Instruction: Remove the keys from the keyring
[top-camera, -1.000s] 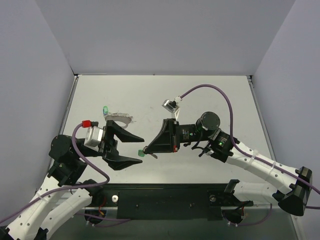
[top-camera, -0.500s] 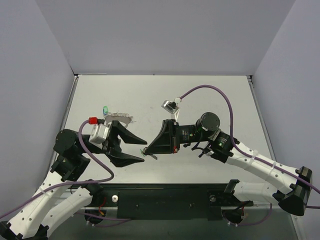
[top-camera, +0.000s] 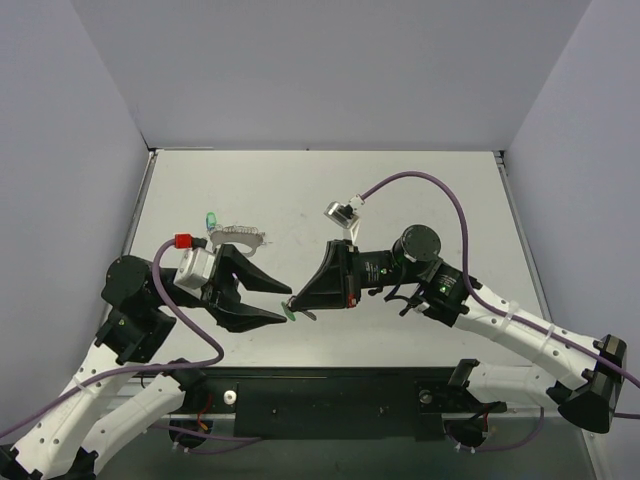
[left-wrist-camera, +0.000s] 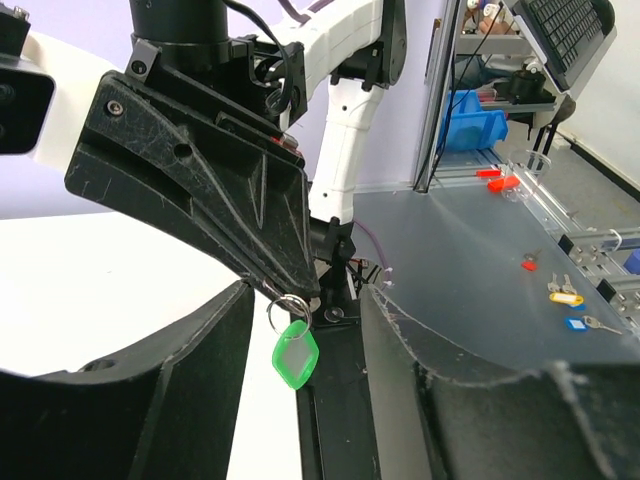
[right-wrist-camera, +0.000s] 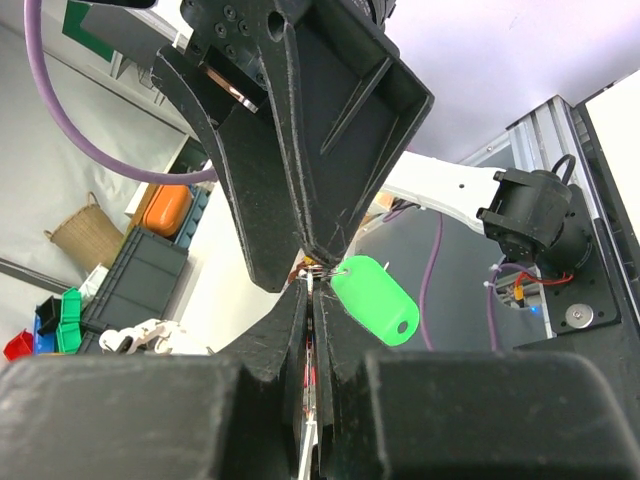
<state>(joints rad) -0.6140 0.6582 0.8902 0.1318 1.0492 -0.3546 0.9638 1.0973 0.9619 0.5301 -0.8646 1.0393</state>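
Note:
My right gripper (top-camera: 294, 301) is shut on the thin silver blade of a green-headed key (top-camera: 291, 312) and holds it above the table. Its green head (left-wrist-camera: 293, 355) hangs from a small silver ring at the fingertips; it also shows in the right wrist view (right-wrist-camera: 375, 300). My left gripper (top-camera: 281, 303) is open, with a finger on each side of the hanging key and not touching it. The keyring (top-camera: 238, 236), a silvery loop with a jagged edge, lies on the table to the far left, with another green-headed key (top-camera: 211, 219) beside it.
A white table (top-camera: 420, 190) is walled by grey panels on three sides. A black base bar (top-camera: 330, 395) runs along the near edge. The purple cable (top-camera: 440, 195) of the right arm arcs over the right half of the table.
My left arm has shifted slightly, and its open fingers still flank the right gripper's tip. The right gripper's tip has stayed in place, still holding the key.

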